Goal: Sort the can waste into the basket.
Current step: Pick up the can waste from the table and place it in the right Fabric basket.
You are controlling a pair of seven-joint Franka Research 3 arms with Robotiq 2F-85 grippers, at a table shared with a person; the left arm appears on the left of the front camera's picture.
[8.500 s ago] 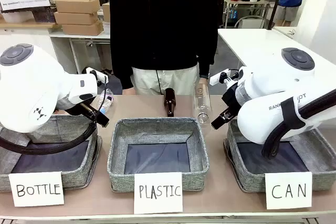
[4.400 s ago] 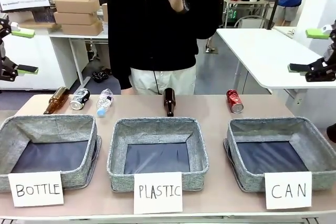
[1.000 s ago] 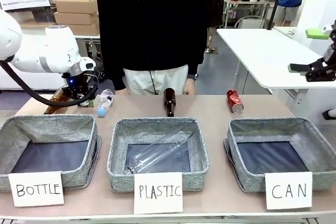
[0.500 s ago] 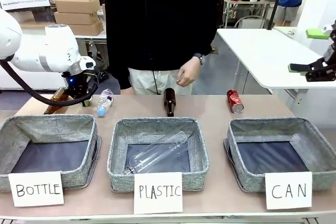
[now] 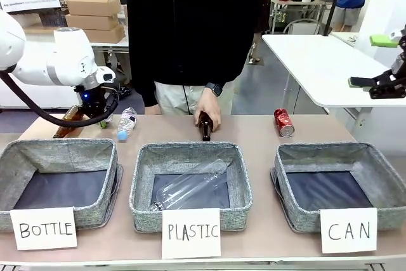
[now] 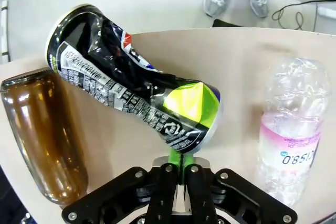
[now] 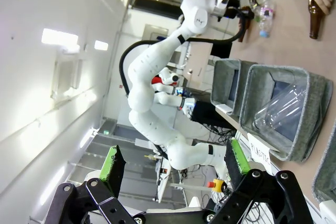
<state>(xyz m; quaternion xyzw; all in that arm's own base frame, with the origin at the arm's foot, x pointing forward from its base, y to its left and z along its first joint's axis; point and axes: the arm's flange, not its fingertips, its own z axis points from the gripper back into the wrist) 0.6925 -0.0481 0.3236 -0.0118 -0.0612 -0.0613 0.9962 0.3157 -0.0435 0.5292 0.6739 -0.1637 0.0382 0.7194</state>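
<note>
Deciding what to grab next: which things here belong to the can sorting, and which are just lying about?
Job: silver printed can, red can, CAN basket.
Lying about: left brown bottle, middle brown bottle, small plastic bottle, clear bottle, PLASTIC basket, BOTTLE basket.

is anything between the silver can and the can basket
yes, along the far side: the small plastic bottle right beside the silver can, then the person's hand on a brown bottle, then the red can. Lifted over them, nothing visible blocks the CAN basket.
</note>
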